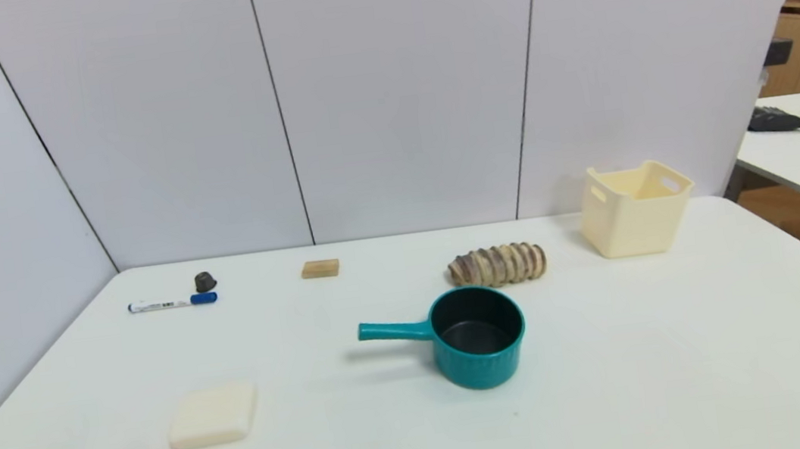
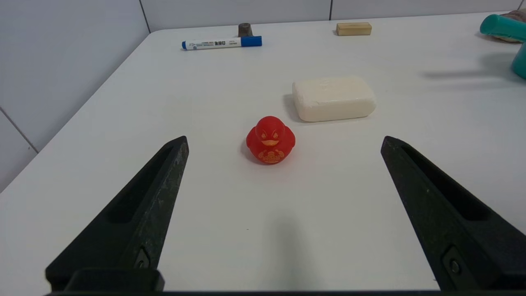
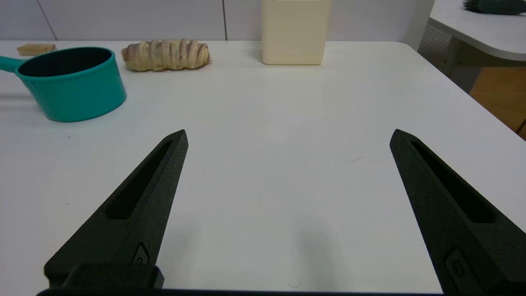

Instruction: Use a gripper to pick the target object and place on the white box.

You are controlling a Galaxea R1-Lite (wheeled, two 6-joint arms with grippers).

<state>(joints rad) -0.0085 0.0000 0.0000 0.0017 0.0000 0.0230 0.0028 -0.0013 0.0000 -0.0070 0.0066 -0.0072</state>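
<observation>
Near the middle of the white table (image 1: pixel 619 396) sits the teal saucepan (image 1: pixel 480 356), its handle toward the left, just in front of a brown ridged lump (image 1: pixel 499 266). Farther back to the right stands the cream bin (image 1: pixel 632 222). Both the left gripper (image 2: pixel 284 142) and right gripper (image 3: pixel 289 133) hang over the table, spread wide and empty.

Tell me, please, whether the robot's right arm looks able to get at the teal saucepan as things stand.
Probably yes: the right gripper has open, empty jaws, and nothing stands between it and the saucepan; the ribbed lump lies behind the pan.
</observation>
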